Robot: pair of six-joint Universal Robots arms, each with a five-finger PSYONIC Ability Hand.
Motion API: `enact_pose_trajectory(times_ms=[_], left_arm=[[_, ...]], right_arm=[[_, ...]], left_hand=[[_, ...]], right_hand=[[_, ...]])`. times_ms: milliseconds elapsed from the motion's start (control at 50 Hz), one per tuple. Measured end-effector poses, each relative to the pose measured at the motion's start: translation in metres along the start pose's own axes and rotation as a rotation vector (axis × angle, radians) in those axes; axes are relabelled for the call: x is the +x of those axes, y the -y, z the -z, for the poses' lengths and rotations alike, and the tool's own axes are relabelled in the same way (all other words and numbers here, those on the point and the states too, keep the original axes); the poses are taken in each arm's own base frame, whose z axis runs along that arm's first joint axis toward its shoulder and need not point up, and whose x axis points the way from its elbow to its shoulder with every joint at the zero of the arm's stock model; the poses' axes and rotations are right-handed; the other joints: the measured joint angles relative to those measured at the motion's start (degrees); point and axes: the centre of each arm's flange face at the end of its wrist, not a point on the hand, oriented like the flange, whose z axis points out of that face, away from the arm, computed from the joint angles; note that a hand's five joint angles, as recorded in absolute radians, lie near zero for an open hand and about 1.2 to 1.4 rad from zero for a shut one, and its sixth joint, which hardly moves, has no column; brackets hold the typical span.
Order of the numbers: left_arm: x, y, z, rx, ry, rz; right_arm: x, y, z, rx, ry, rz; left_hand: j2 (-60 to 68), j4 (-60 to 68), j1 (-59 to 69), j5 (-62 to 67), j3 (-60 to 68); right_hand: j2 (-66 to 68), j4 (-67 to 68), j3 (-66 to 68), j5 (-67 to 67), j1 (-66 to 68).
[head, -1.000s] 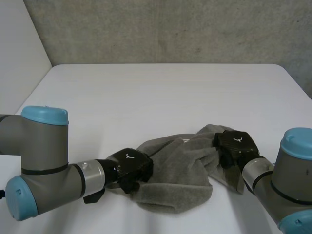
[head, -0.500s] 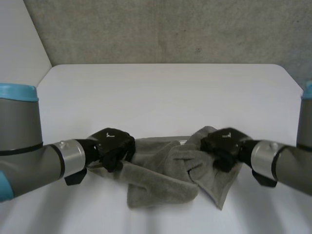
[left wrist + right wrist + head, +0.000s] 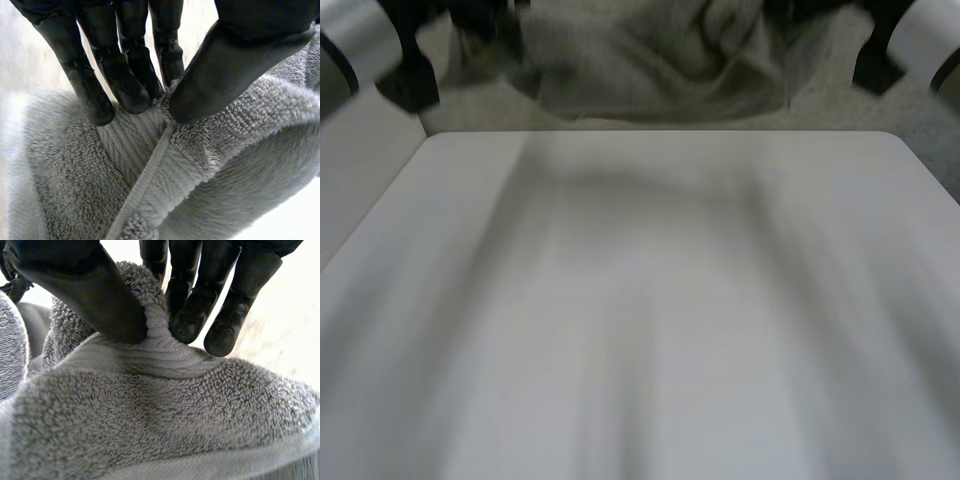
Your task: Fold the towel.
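Grey towel (image 3: 640, 60) hung bunched, held up clear of the white tabletop (image 3: 650, 320), left robot hand (image 3: 125, 75) pinched it between thumb and fingers, right robot hand (image 3: 90, 285) clamped on it likewise.

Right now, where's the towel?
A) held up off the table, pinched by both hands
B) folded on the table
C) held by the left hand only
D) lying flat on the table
A: in the head view the towel hangs above the table, and each wrist view shows the left hand and the right hand pinching it between thumb and fingers.
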Motion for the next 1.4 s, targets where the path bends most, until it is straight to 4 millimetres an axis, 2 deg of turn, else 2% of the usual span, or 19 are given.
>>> enact_pose_trajectory(times_ms=[80,120,140,220,320,380,440,520,720,840,860,900,960,1000,1040,1100,1220,1320,1400], left_arm=[[-0.010,-0.063,0.008,-0.165,0.017,-0.002],[-0.011,-0.085,0.014,-0.219,0.017,-0.017],[-0.011,-0.104,0.019,-0.265,0.014,-0.033],[-0.007,-0.156,0.041,-0.395,-0.005,-0.093],[-0.002,-0.203,0.067,-0.519,-0.035,-0.139],[0.001,-0.219,0.078,-0.568,-0.047,-0.145],[0.002,-0.225,0.084,-0.592,-0.052,-0.144],[0.002,-0.225,0.085,-0.594,-0.050,-0.144],[-0.012,-0.200,0.074,-0.517,-0.005,-0.169],[-0.018,-0.187,0.064,-0.472,0.015,-0.182],[-0.019,-0.187,0.064,-0.468,0.016,-0.183],[-0.019,-0.185,0.061,-0.460,0.018,-0.180],[-0.020,-0.184,0.055,-0.447,0.021,-0.165],[-0.021,-0.185,0.052,-0.446,0.022,-0.153],[-0.021,-0.186,0.049,-0.444,0.023,-0.140],[-0.021,-0.188,0.045,-0.443,0.024,-0.123],[-0.022,-0.190,0.041,-0.440,0.025,-0.113],[-0.023,-0.189,0.040,-0.436,0.027,-0.114],[-0.024,-0.188,0.040,-0.434,0.029,-0.116]], right_arm=[[-0.003,-0.052,0.013,-0.169,0.014,0.017],[-0.005,-0.069,0.018,-0.228,0.021,0.027],[-0.007,-0.082,0.022,-0.273,0.028,0.033],[-0.014,-0.131,0.039,-0.446,0.068,0.073],[-0.026,-0.181,0.061,-0.627,0.146,0.145],[-0.031,-0.200,0.072,-0.706,0.189,0.170],[-0.034,-0.209,0.078,-0.747,0.213,0.179],[-0.034,-0.206,0.079,-0.752,0.218,0.190],[-0.016,-0.187,0.056,-0.669,0.160,0.248],[0.005,-0.210,0.041,-0.682,0.084,0.282],[0.007,-0.213,0.040,-0.687,0.075,0.286],[0.014,-0.223,0.038,-0.700,0.043,0.299],[0.025,-0.239,0.034,-0.712,-0.039,0.337],[0.030,-0.243,0.032,-0.707,-0.087,0.358],[0.036,-0.243,0.029,-0.692,-0.144,0.377],[0.042,-0.236,0.026,-0.653,-0.233,0.383],[0.041,-0.200,0.032,-0.569,-0.332,0.295],[0.025,-0.175,0.056,-0.564,-0.337,0.212],[0.011,-0.169,0.079,-0.595,-0.331,0.172]], left_hand=[[0.00,0.00,0.00,0.00,0.14],[0.00,0.00,0.00,0.00,0.15],[0.00,0.00,0.00,0.00,0.16],[0.00,0.00,0.00,0.00,0.16],[0.00,0.00,0.01,0.00,0.16],[0.00,0.00,0.01,0.01,0.16],[0.00,0.00,0.01,0.01,0.16],[0.00,0.00,0.01,0.01,0.16],[0.00,0.00,0.01,0.01,0.17],[0.00,0.01,0.01,0.01,0.17],[0.00,0.01,0.01,0.01,0.17],[0.00,0.01,0.01,0.01,0.17],[0.00,0.01,0.01,0.01,0.17],[0.00,0.01,0.01,0.01,0.17],[0.00,0.01,0.01,0.01,0.17],[0.00,0.01,0.01,0.01,0.17],[0.00,0.01,0.01,0.01,0.17],[0.00,0.01,0.01,0.01,0.17],[0.00,0.01,0.01,0.01,0.17]], right_hand=[[0.00,0.00,0.00,0.00,0.00],[0.00,0.00,0.00,0.00,0.00],[0.00,0.00,0.00,0.00,0.00],[0.00,0.00,0.00,0.00,0.00],[0.00,0.00,0.00,0.00,0.00],[0.00,0.00,0.01,0.00,0.00],[0.00,0.00,0.01,0.00,0.00],[0.00,0.00,0.01,0.00,0.00],[0.00,0.00,0.01,0.00,0.00],[-0.21,-2.39,-2.49,-2.31,-1.55],[-2.67,-4.69,-4.56,-4.60,-4.50],[-18.43,-19.85,-20.96,-20.24,-20.19],[-50.54,-51.98,-52.13,-53.39,-51.61],[-58.27,-59.74,-59.98,-61.85,-59.19],[-60.12,-61.73,-62.41,-63.03,-61.63],[-60.13,-61.73,-62.54,-63.03,-62.28],[-60.13,-61.73,-62.58,-63.03,-62.38],[-60.13,-61.73,-62.58,-63.03,-62.42],[-60.13,-61.73,-62.58,-63.03,-62.43]])
